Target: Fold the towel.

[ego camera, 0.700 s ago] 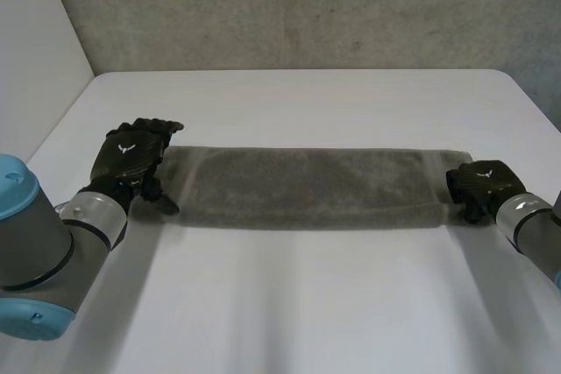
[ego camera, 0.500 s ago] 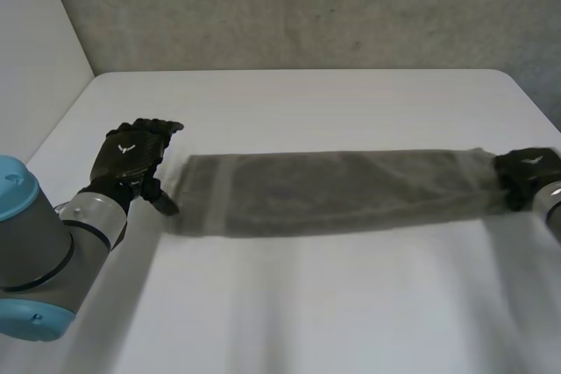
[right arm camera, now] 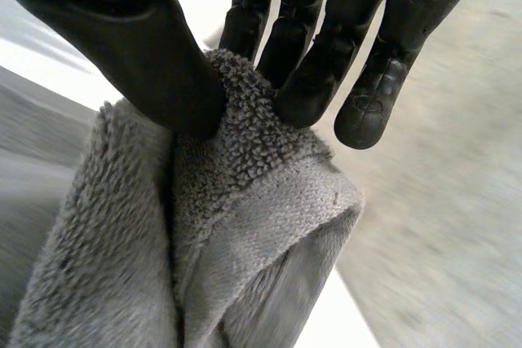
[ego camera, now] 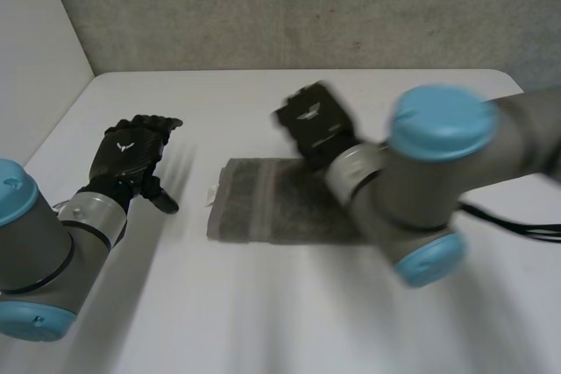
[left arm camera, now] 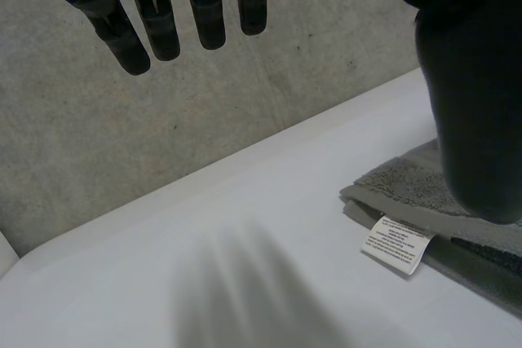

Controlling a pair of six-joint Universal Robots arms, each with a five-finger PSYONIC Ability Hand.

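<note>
R robot hand (ego camera: 314, 126) pinching towel (ego camera: 263, 203), L robot hand (ego camera: 130, 153) relaxed beside tag (left arm camera: 395, 244)

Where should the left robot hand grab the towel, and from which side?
Probably the end edge by the white label, coming in from the left robot hand's own side. That end of the towel lies flat on the table, free and facing the open hand, while the right robot hand pinches its other end.

a white counter (ego camera: 263, 321) with rounded corners stands against a grey speckled concrete wall (ego camera: 307, 6), with a pale panel (ego camera: 35, 59) along its left side.
</note>
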